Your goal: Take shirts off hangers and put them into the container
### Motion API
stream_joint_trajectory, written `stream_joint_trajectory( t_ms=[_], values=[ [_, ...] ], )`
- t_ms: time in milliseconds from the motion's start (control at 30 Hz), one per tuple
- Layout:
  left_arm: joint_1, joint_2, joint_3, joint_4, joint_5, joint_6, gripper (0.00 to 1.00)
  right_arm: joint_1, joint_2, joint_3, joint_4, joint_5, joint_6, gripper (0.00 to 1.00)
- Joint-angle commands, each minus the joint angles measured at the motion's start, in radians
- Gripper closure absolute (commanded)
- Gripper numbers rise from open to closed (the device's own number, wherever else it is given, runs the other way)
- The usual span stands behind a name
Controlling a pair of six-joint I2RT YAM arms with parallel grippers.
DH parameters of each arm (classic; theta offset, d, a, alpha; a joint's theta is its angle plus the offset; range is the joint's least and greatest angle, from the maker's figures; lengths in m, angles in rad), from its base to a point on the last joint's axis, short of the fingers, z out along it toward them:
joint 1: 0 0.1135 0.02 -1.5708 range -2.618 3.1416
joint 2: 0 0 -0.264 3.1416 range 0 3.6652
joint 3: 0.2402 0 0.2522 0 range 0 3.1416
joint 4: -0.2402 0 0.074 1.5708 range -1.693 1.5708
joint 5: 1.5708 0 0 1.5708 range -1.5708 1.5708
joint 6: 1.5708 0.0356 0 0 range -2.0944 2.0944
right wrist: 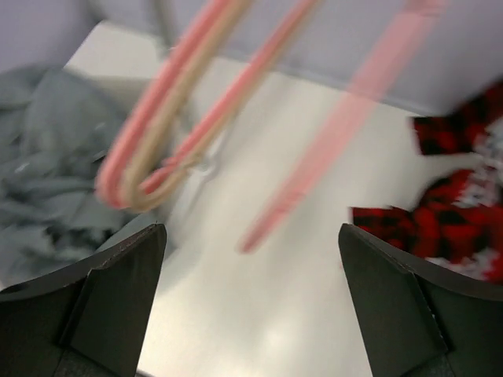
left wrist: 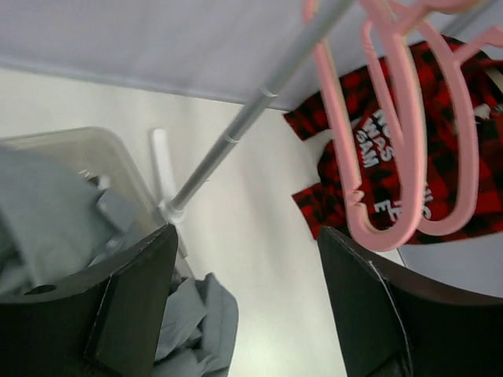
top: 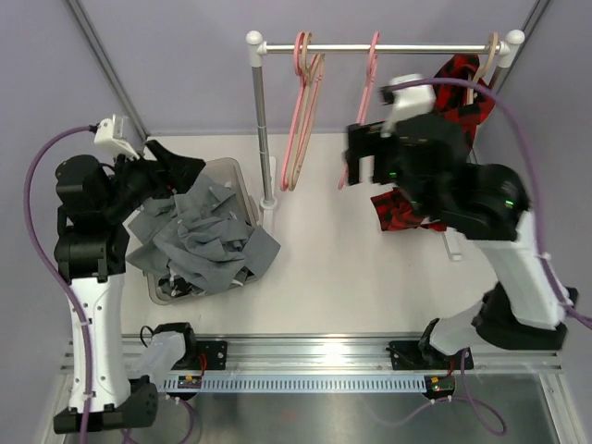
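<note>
"Where have the shirts got to?"

"The grey shirt (top: 208, 236) is heaped in the container (top: 238, 173) at the left of the surface (top: 351, 287), with one edge spilling over the right rim. The black shirt (top: 176, 162) is bunched at its near left corner. The red-and-black plaid shirt (top: 460, 83) hangs at the right end of the rail (top: 407, 46)."

"And the tools?"

"The left tool (left wrist: 247, 236) is over the container, fingers spread wide with nothing between them. The right tool (right wrist: 251, 232) is spread fully too and is empty, up near the lone pink hanger (top: 373, 69)."

"Is the left one touching the black shirt?"

"No; from above they are apart. The right arm (top: 481, 199) covers most of the plaid shirt, so I can't make out what it hangs on. The right wrist view is smeared, and the pink and tan hangers (top: 305, 102) by the post show there as streaks."
</note>
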Motion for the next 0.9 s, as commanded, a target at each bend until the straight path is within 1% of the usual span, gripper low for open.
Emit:
stream_joint_trajectory(
  t_ms=[0,67,133,200,233,267,300,367,400,533,633,700,733,767,833,867],
  values=[
    [-0.124,0.015,0.141,0.034,-0.072,0.066,0.22,-0.091,-0.161,-0.097,-0.048,0.209,0.026,0.01],
    [-0.128,0.038,0.163,0.053,-0.056,0.029,0.21,-0.135,-0.223,-0.125,-0.044,0.210,0.017,0.01],
    [-0.166,0.051,0.161,0.073,-0.043,0.014,0.20,-0.166,-0.247,-0.148,-0.056,0.222,0.015,0.00],
    [-0.210,0.051,0.155,0.077,-0.059,0.018,0.20,-0.223,-0.270,-0.183,-0.074,0.248,0.019,0.01],
    [-0.226,0.048,0.149,0.080,-0.089,0.020,0.20,-0.252,-0.277,-0.204,-0.070,0.249,0.021,0.01],
    [-0.239,0.041,0.140,0.086,-0.095,0.026,0.20,-0.284,-0.297,-0.229,-0.062,0.237,0.018,0.01],
    [-0.256,0.037,0.138,0.093,-0.097,0.026,0.20,-0.348,-0.306,-0.284,-0.029,0.224,0.007,0.01],
    [-0.270,0.040,0.146,0.095,-0.097,0.025,0.20,-0.413,-0.317,-0.326,0.013,0.188,-0.013,0.00],
    [-0.285,0.041,0.150,0.095,-0.096,0.028,0.20,-0.466,-0.314,-0.355,0.028,0.179,-0.020,0.01],
    [-0.315,0.041,0.149,0.097,-0.092,0.034,0.20,-0.542,-0.285,-0.372,0.079,0.122,-0.027,0.01],
    [-0.321,0.032,0.147,0.087,-0.096,0.051,0.19,-0.605,-0.222,-0.361,0.085,0.139,-0.019,0.02],
    [-0.321,0.025,0.146,0.080,-0.103,0.057,0.19,-0.646,-0.205,-0.358,0.098,0.138,-0.007,0.05],
    [-0.321,0.018,0.144,0.080,-0.102,0.063,0.18,-0.678,-0.190,-0.355,0.104,0.127,-0.002,0.09],
    [-0.322,0.015,0.144,0.080,-0.100,0.064,0.18,-0.688,-0.184,-0.343,0.108,0.127,0.000,0.26],
    [-0.321,0.014,0.138,0.077,-0.092,0.075,0.18,-0.706,-0.158,-0.332,0.114,0.130,0.003,0.56],
    [-0.321,0.014,0.137,0.071,-0.092,0.080,0.18,-0.708,-0.149,-0.324,0.125,0.142,0.001,0.68]
  ],
)
